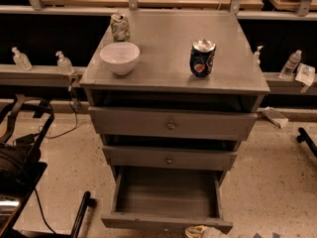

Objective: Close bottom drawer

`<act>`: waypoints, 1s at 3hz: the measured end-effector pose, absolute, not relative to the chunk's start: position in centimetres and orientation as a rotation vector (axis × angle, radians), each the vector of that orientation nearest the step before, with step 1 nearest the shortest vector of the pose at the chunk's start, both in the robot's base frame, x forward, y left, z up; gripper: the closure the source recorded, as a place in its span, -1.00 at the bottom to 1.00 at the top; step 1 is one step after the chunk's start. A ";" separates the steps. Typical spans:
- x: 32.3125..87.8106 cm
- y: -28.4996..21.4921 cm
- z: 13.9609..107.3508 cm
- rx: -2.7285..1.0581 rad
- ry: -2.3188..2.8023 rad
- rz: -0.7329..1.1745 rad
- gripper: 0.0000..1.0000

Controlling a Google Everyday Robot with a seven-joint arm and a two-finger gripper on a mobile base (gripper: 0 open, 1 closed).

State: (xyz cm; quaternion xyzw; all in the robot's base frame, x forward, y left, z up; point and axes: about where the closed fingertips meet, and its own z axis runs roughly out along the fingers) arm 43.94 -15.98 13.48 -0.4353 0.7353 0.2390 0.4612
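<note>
— What is the furniture made of?

— The cabinet [173,78] is dull grey, flat-sided and square-edged, with a smooth matt top. The top drawer [171,124] and the middle drawer [169,158] have plain flat fronts, each with a small round knob at the centre.

— And the bottom drawer [166,195]?

— It is the lowest one, pulled far out toward the near side. It is an open grey box with a bare floor and thin straight walls.

— What stands on top?

— A round, glossy white bowl [120,57] sits near the left front corner. A dented blue can [202,58] stands upright to the right of the middle, and a pale crumpled can [119,27] stands at the far left.

— Where is the gripper [203,231]?

— It is at the near edge of the view, just in front of the pulled-out drawer's front, right of its centre. It shows as a pale rounded shape. It is pressed together; I cannot tell whether it touches the front.

— Is there room around it?

— Speckled floor [267,182] lies open to the right. A black frame [25,133] with cables crowds the left.
</note>
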 end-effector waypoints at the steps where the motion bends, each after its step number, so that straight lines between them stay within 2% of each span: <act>1: 44.6 -14.8 14.8 -1.106 1.802 0.584 1.00; 3: 43.0 -13.9 14.7 -1.151 1.796 0.587 1.00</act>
